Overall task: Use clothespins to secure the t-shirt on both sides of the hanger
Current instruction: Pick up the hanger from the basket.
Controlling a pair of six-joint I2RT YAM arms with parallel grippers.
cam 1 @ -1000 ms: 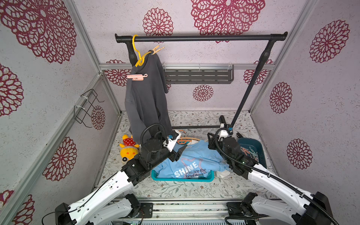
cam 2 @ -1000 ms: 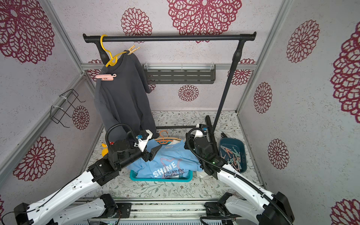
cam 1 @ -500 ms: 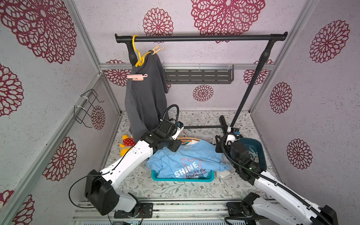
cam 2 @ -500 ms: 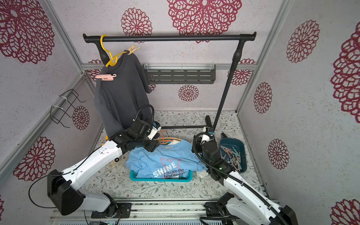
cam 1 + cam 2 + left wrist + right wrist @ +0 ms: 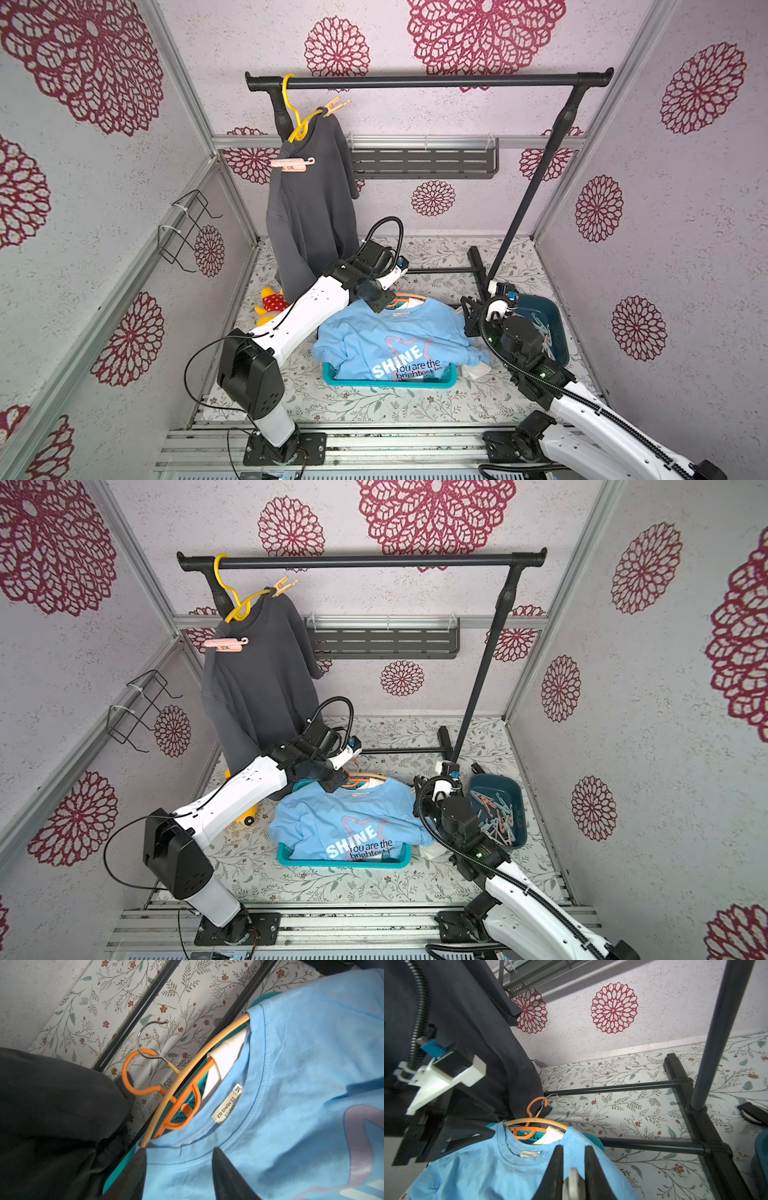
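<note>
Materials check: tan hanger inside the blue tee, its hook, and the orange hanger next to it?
Tan hanger: smooth matte rod, probably plastic; wood not excluded. Its hook: thin shiny grey wire, so metal. Orange hanger: glossy, moulded in one piece with its own hook, so plastic.

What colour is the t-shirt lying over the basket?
The t-shirt is light blue with white SHINE lettering, clearest in a top view.

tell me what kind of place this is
Probably a mock laundry corner for robots: black metal garment rail, hanging dark grey shirt, dark blue plastic tub of pastel clothespins.
</note>
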